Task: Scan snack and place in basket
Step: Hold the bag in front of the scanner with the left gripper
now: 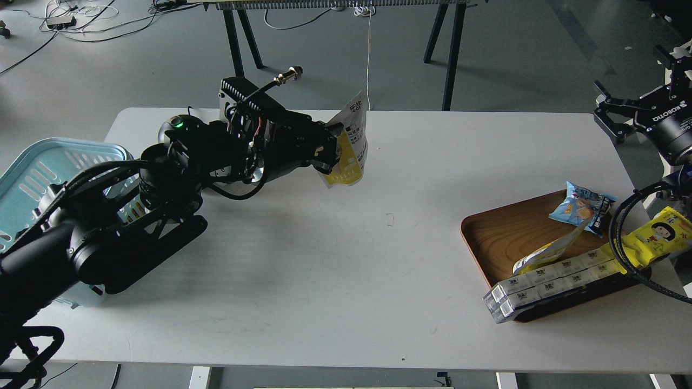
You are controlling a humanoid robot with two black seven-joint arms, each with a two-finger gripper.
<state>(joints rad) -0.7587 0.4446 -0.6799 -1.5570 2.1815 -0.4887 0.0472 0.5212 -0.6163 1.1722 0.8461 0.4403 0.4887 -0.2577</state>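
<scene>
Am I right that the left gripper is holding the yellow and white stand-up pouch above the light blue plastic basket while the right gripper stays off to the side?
Not quite. In the head view, the left gripper holds the yellow and white stand-up pouch above the bare white table, not above the light blue slotted plastic basket, which sits far to the left. The right gripper is indeed off to the side.

Yellow-and-white snack pouch hangs upright, pinched in the left claw; light blue slotted basket sits far to the left of that claw.
</scene>
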